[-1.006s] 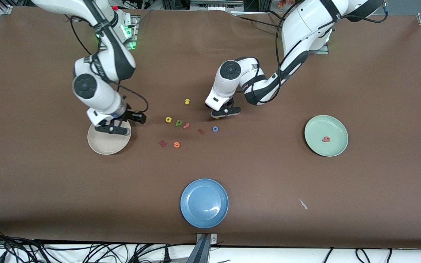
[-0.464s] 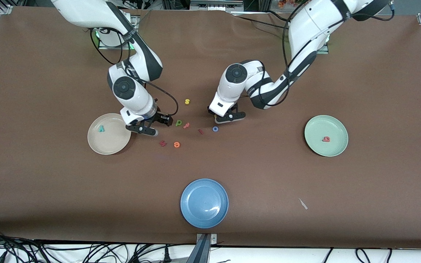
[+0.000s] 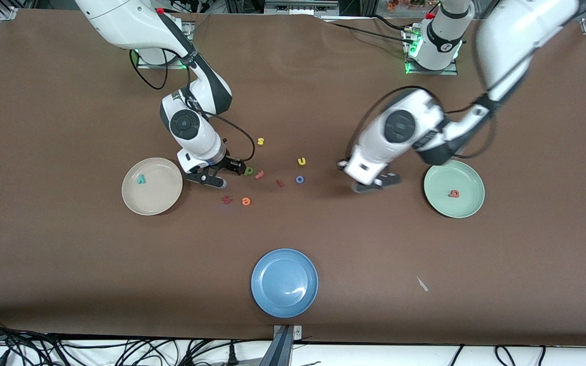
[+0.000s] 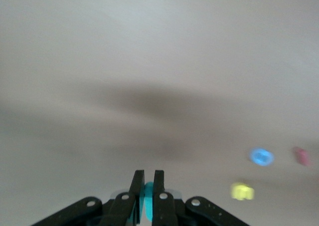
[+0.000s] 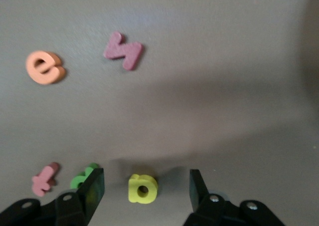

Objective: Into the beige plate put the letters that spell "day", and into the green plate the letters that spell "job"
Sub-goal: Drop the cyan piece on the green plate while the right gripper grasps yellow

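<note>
My left gripper point(image 3: 374, 184) is in the air between the loose letters and the green plate point(image 3: 445, 175), shut on the teal j point(image 4: 148, 198), of which only a sliver shows between the fingers. The pinkish-red b point(image 3: 455, 193) lies in the green plate. The blue o point(image 3: 299, 179) lies on the table. My right gripper point(image 5: 145, 188) is low and open, one finger on each side of the yellow a point(image 5: 143, 188), which the front view hides. The green d point(image 3: 248, 172) lies right beside it. The teal y point(image 3: 141, 178) lies in the beige plate point(image 3: 158, 197).
Other loose letters lie mid-table: yellow s point(image 3: 260, 141), yellow u point(image 3: 301, 161), pink t point(image 3: 259, 174), a red letter point(image 3: 280, 182), a dark red letter point(image 3: 227, 200) and orange e point(image 3: 245, 201). A blue plate point(image 3: 284, 282) stands nearest the front camera.
My left gripper has left the spot by the yellow u and swung toward the green plate, still shut. My right gripper moved off the beige plate, where the teal y now lies, to the yellow a.
</note>
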